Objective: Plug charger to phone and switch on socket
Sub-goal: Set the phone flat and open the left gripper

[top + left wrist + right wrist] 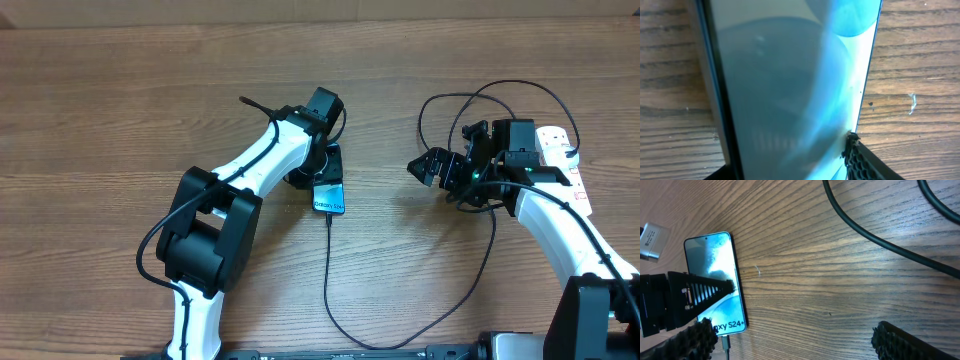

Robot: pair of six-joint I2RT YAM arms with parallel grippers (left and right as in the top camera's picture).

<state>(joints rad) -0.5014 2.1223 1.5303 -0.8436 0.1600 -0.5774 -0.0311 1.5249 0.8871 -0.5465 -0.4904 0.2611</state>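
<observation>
Seemingly plugged, the phone lies between the left fingers, clamped or loose I cannot tell; lifting could drag it, unseating the cable. Right fingers stand apart.

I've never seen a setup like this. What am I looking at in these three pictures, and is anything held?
Two robot arms work at a wooden table. One picture looks down from above; the other two come from a camera on each wrist. On the table lie a lit phone, a black cable running into its lower end, and a white socket strip near the right gripper. The left gripper straddles the phone; whether it grips is unclear. The right gripper is open and empty.
</observation>
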